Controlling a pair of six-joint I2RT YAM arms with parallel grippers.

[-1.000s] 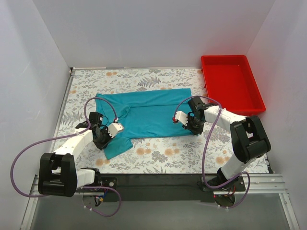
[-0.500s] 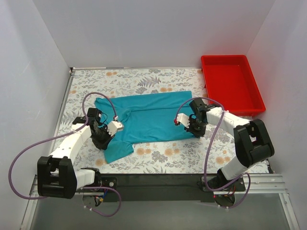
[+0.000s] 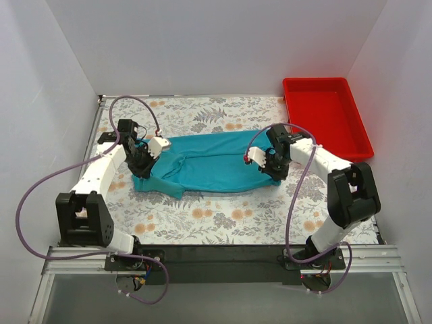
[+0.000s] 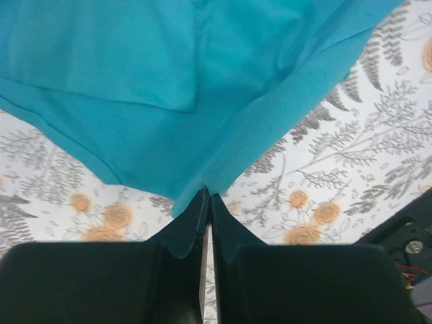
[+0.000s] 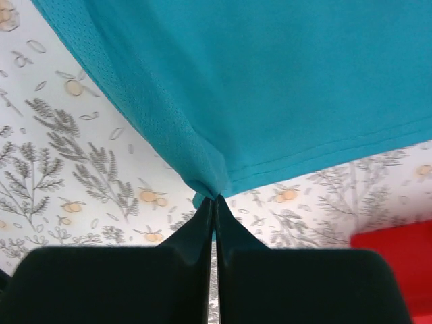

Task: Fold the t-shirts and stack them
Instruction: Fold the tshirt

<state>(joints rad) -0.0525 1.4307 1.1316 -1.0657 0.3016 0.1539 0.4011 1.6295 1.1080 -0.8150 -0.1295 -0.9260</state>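
**Both grippers have carried the shirt's near edge farther from the arm bases**

Since a second ago, your left gripper (image 3: 143, 160) has travelled well away from its base, and your right gripper (image 3: 269, 165) has shifted slightly the same way. The cloth has come with them. The t-shirt (image 3: 209, 162) covered a broad patch before and is now gathered into a narrower band.

That band's long axis runs straight from one gripper to the other, across the table (image 3: 236, 217). The bunched cloth does not show which end holds the collar.

In the left wrist view, the left gripper's jaws are pressed together with a pinch of teal fabric caught at the tips. The shirt fans out ahead of them and lifts off the flowered tablecloth. In the right wrist view, the right gripper is clamped the same way on a hemmed edge, with the cloth spreading out ahead of and above its tips.

The shirt hangs between the two grippers, held at both ends.

You have one t-shirt in view, one red tray (image 3: 327, 120) and two arms. The tray sits beyond the right gripper, on its outer side and close to it.
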